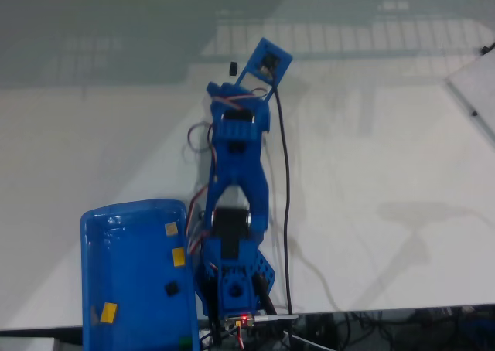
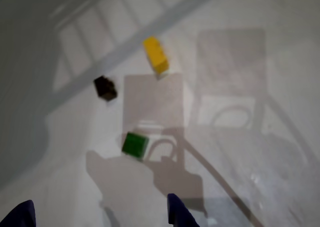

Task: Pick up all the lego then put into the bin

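White table (image 1: 371, 173) spreads across the fixed view, a grid of window light lying over its far side. A black cable (image 1: 285, 212) runs down the tabletop toward the near edge, where a red light (image 1: 245, 318) glows on a small board. More wires (image 1: 402, 320) tangle beyond the edge. A white panel (image 1: 476, 96) sits at the right.
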### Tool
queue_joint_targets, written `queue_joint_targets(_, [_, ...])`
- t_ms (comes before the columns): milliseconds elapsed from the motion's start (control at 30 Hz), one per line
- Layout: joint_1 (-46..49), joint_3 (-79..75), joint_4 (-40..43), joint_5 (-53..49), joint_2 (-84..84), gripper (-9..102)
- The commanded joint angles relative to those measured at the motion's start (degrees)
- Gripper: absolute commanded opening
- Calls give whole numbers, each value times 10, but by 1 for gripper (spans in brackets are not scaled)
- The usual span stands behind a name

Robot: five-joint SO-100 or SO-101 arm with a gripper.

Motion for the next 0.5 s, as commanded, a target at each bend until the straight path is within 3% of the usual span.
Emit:
queue_joint_targets(0, [2,-94,16,15,-62,34])
queue_joint_targets(200, [13,-207,40,45,-178,32])
queue_joint_targets(467, [9,-245,52,38,-242,30])
